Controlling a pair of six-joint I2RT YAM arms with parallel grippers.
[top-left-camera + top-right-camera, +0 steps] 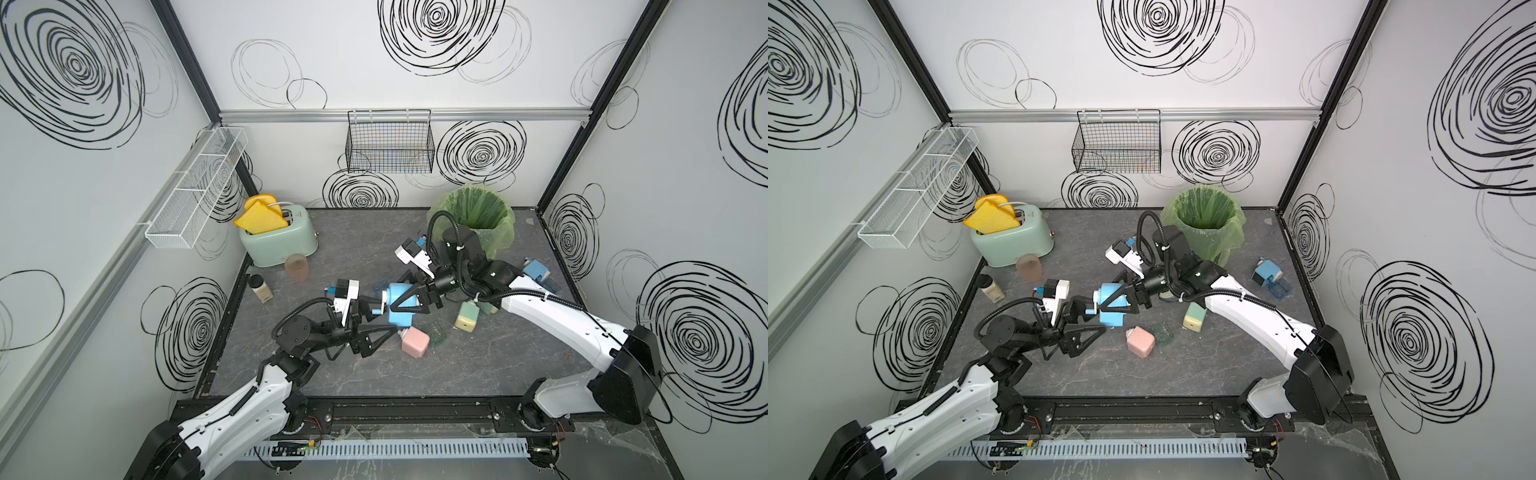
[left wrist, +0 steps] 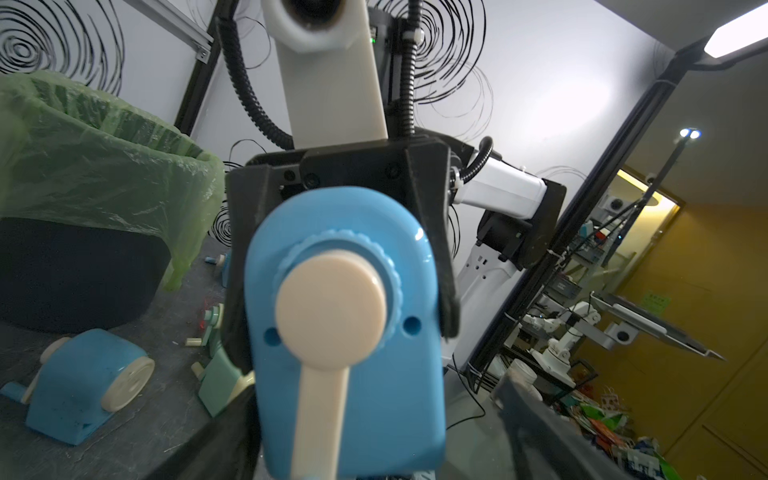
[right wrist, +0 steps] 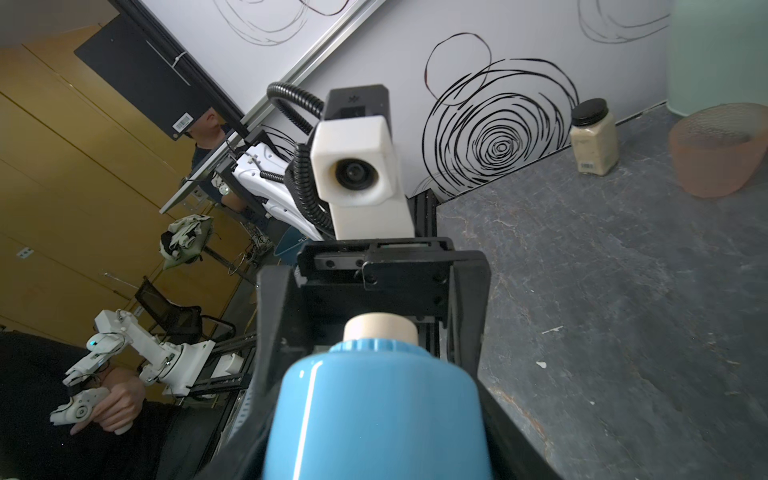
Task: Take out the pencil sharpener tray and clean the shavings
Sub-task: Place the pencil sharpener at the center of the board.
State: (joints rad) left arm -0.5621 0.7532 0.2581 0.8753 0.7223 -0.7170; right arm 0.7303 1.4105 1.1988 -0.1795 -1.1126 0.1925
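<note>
place: robotics lab, pretty sure
giveaways: test booth with scribble-print walls, more small robot arms outside it

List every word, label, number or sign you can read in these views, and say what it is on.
No text reads clearly in any view.
Toaster: small print on its top, too blurred.
Spice jar: label and barcode, too small.
Barcode sticker on a black panel: unreadable.
Green sign on the yellow wall: blurred.
</note>
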